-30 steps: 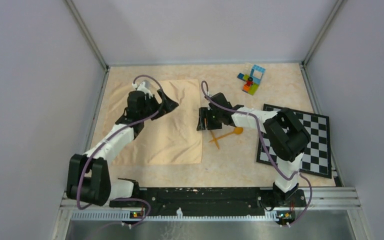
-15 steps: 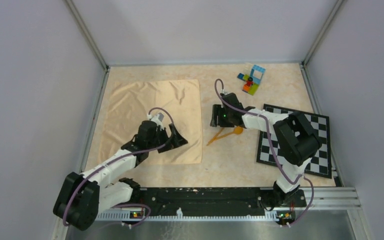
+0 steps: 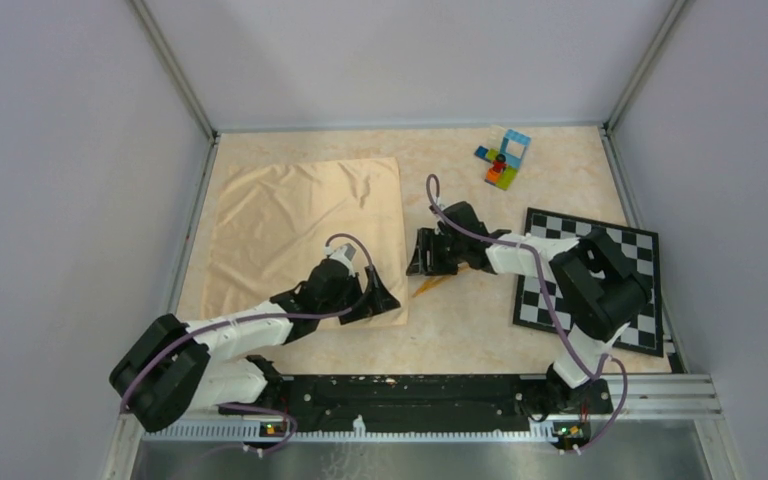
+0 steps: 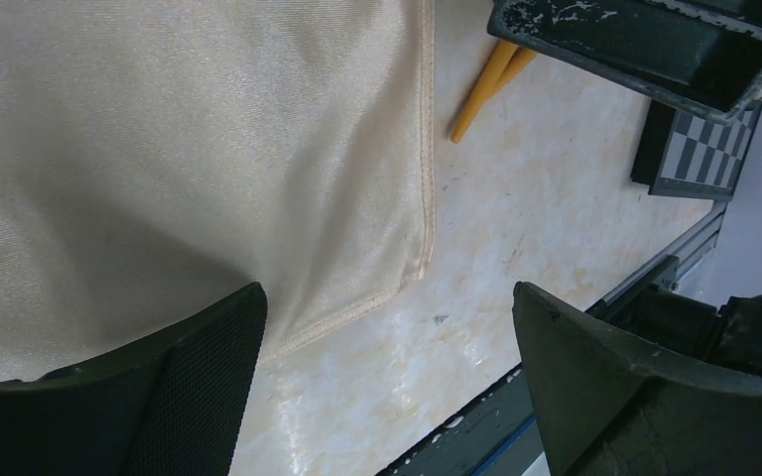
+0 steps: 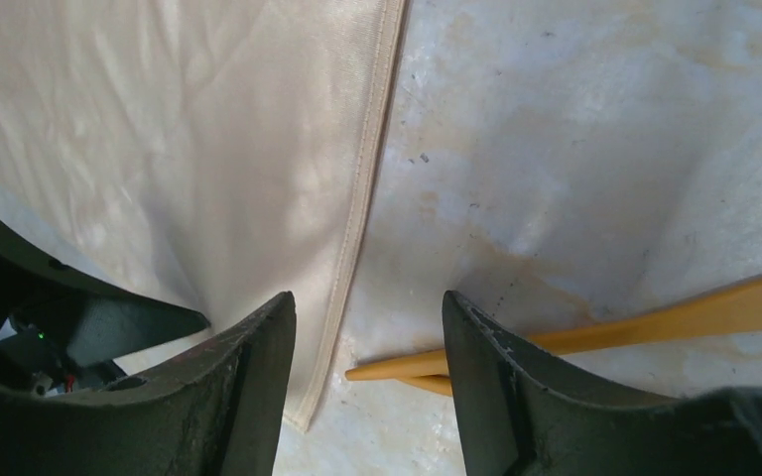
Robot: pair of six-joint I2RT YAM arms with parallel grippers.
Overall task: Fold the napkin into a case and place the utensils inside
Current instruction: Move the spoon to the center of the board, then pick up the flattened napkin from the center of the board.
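Note:
The peach-tan napkin (image 3: 300, 235) lies spread flat on the left of the table; no case is in view. My left gripper (image 3: 381, 300) hovers wide open over the napkin's near right corner (image 4: 412, 268), one finger above the cloth and the other above bare table. The orange utensils (image 3: 434, 283) lie just right of the napkin's hem (image 5: 367, 188), handle tips side by side (image 5: 397, 369), the rest hidden under my right arm. My right gripper (image 3: 422, 262) is open and empty, its fingers (image 5: 248, 397) straddling the hem and the handle tips. The left wrist view shows the handles (image 4: 486, 84) too.
A black-and-white checkered board (image 3: 600, 275) lies at the right, under the right arm's elbow. Multicoloured toy bricks (image 3: 502, 160) sit at the far right. A black rail (image 3: 410, 390) runs along the near edge, and grey walls close in three sides.
The left gripper has travelled from the napkin's far right part down to its near right corner, still open. The right gripper has shifted slightly nearer over the utensils and narrowed a little.

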